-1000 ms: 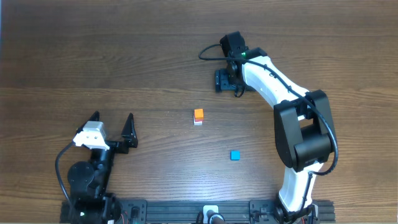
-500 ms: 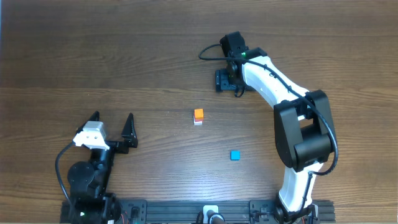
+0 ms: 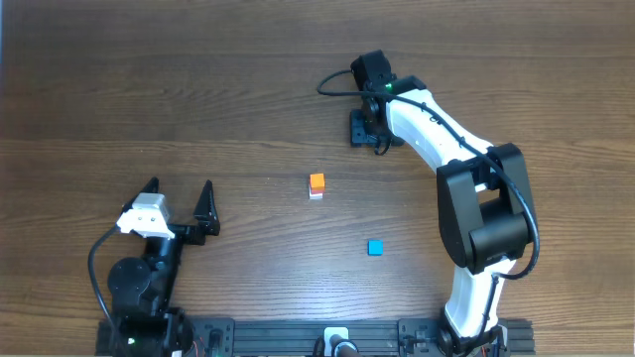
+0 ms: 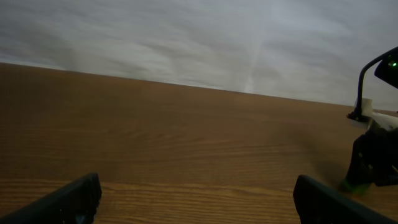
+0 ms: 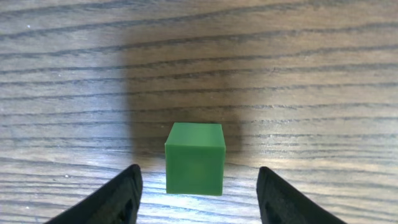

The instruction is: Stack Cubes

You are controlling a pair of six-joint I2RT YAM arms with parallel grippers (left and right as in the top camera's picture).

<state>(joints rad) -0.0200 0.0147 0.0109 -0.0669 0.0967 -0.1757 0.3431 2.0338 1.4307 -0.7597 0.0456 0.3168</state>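
Wood table (image 3: 149, 79): right end effector (image 5: 198, 186) open, straddling green cube (image 5: 194, 158), lined up to grab it for stacking.

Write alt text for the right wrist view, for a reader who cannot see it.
A green cube sits on the wooden table between the open fingers of the right gripper, with a gap on each side.

Near middle of wooden table (image 3: 149, 89): orange cube (image 3: 317, 180) on top of red cube, on white cube (image 3: 316, 194). Blue cube (image 3: 375, 247) alone, nearer to arm bases, toward right. Left gripper (image 3: 179, 185) low at left, fingers spread wide. Right gripper (image 3: 364, 132) far up, beyond stack, well apart from it.
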